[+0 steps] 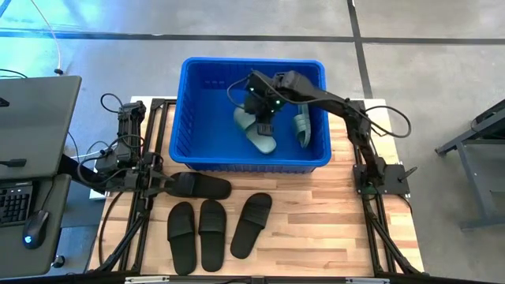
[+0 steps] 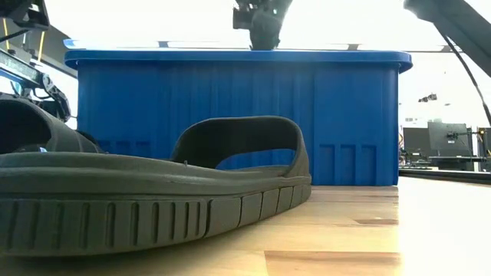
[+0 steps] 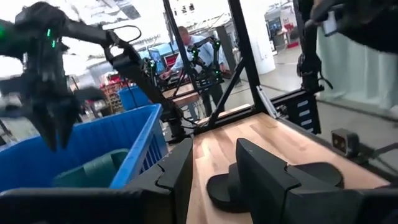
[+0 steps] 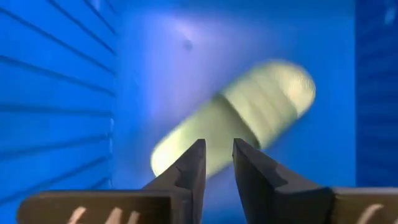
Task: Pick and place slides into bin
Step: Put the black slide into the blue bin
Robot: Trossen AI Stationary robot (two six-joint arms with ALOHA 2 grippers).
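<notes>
The wooden table (image 1: pixel 316 229) carries the bright blue bin (image 1: pixel 189 118) at its far half, with the right arm reaching over the bin's rim from the right side. The right gripper (image 1: pixel 263 120) hangs inside the bin above its floor, fingers apart with a narrow gap and nothing held between them. Directly below it lies a sage green slide (image 1: pixel 256 132), strap side up in the right wrist view (image 4: pixel 249 118), its long axis running diagonally from the bin's middle toward the near wall. To the gripper's right a second green slide (image 1: pixel 302 128) leans against the bin's right wall, its long axis running roughly far to near. On the table outside the bin, near the left gripper (image 1: pixel 162 186), which sits low at the table's left edge just in front of the bin, one black slide (image 1: pixel 201 186) lies crosswise with its long axis running left to right, just ahead of that gripper's fingers; those fingers stand apart and grip nothing. Nearer the front edge three more black slides lie side by side: the left one (image 1: pixel 181 237) and the middle one (image 1: pixel 211 234) point roughly far to near, and the right one (image 1: pixel 252 225) tilts, its far end leaning rightward. A person (image 3: pixel 189 53) stands in the room beyond.
</notes>
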